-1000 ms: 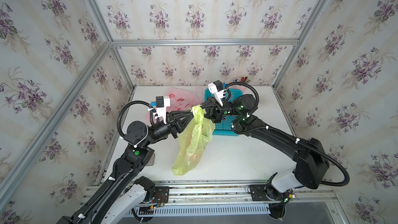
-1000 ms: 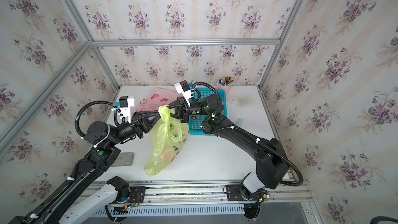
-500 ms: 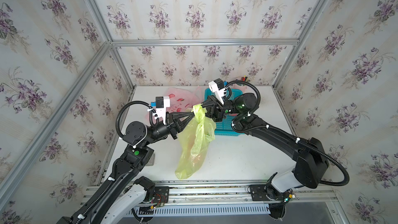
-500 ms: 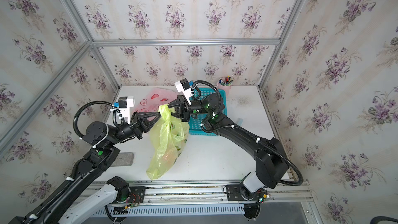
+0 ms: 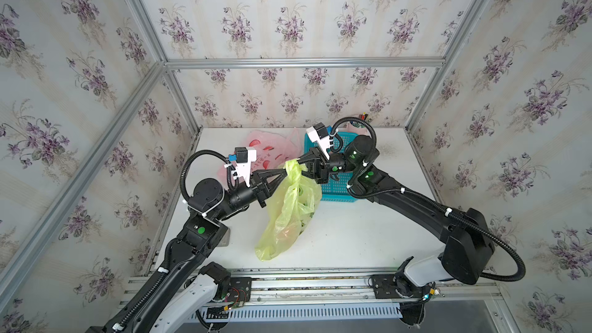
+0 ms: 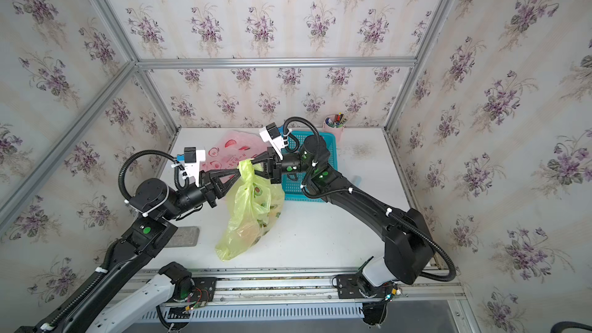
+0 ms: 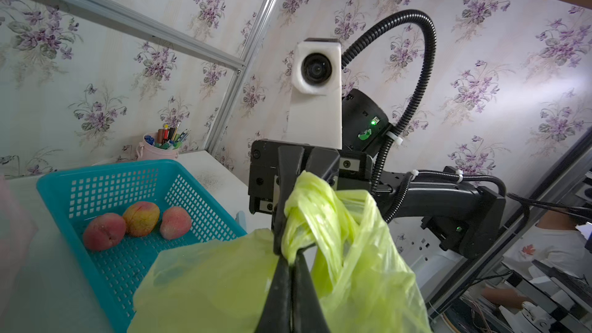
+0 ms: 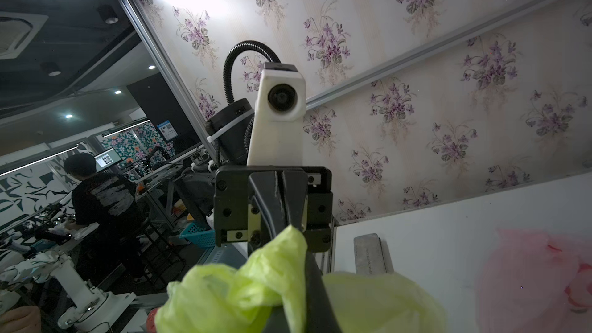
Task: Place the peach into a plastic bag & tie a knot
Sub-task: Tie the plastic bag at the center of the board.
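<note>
Two claws meet at the neck of the yellow bag [image 5: 290, 209], held up over the desk [image 5: 368, 238].

Top views:
- The left claw [image 5: 286, 172] and the right claw [image 5: 301, 164] come in tip to tip from opposite sides.
- The bag hangs below them, its bottom clear of the desk.
- An orange blur low inside reads as the peach [image 6: 246, 232]; it shows in both top views.
- Behind are a blue basket [image 5: 339, 192] and a pink bag [image 5: 269, 145].

Left wrist view:
- The left claw is pressed together, pinching a strand of plastic right under the knot [image 7: 302, 219].
- The right claw faces it with its fingers near together and a tail of plastic at their tips; it looks like a pinch, though the bite itself is hidden.
- Three peaches [image 7: 141, 219] lie in the basket.

Right wrist view:
- Bunched plastic covers both sets of tips; nothing more can be told.

Step in hand, as I judge it: the fruit is bagged and the knot is formed but loose. The next move calls for drawing the two claws apart, level and gently, so the knot cinches without tearing the film or slipping out of a pinch.
</note>
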Motion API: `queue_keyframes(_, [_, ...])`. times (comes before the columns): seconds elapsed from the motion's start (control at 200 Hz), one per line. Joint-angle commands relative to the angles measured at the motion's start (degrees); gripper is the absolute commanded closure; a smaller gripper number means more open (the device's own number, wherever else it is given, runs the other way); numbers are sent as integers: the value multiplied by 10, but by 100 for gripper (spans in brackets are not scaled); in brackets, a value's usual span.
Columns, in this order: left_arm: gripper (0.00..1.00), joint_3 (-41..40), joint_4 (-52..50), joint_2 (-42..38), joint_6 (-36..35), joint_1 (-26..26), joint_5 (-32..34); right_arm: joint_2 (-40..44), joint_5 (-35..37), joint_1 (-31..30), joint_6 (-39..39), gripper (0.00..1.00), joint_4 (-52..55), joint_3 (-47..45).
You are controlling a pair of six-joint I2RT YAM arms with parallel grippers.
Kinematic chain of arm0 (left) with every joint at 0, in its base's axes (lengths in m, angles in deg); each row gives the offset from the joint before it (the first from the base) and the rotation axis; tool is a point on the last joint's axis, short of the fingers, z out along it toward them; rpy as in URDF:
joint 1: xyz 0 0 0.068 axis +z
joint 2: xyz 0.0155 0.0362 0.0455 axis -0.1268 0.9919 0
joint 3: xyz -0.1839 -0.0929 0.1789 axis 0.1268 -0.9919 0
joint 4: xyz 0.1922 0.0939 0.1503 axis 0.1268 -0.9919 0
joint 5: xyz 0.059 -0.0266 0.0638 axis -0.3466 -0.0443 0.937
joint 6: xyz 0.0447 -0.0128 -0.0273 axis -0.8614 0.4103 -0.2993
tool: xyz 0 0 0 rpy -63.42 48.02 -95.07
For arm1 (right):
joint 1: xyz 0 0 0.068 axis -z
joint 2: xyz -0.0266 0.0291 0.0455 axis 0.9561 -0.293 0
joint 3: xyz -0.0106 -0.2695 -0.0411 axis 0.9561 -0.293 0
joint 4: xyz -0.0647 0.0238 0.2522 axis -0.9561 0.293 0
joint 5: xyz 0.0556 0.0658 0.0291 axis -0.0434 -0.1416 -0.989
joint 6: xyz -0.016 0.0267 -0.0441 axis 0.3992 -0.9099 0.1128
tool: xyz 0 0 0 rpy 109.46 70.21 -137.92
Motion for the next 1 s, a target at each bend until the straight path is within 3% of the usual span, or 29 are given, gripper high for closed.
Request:
queue_keyframes(0.0, [100,-11,12,8,-12,2,60,6,-18,5,58,85,79,-13])
queue_keyframes(0.23, [100,-59,42,76,-4,3,46,-10,31,9,138,76,192,-23])
queue_keyframes(0.584, [100,-83,41,85,-1,21,52,-2,142,12,222,42,331,-11])
queue_keyframes(0.939, [100,-76,21,88,1,47,33,56,260,12,258,28,422,-6])
queue_keyframes(0.994, [100,-73,18,91,1,48,29,66,282,12,260,34,434,-7])
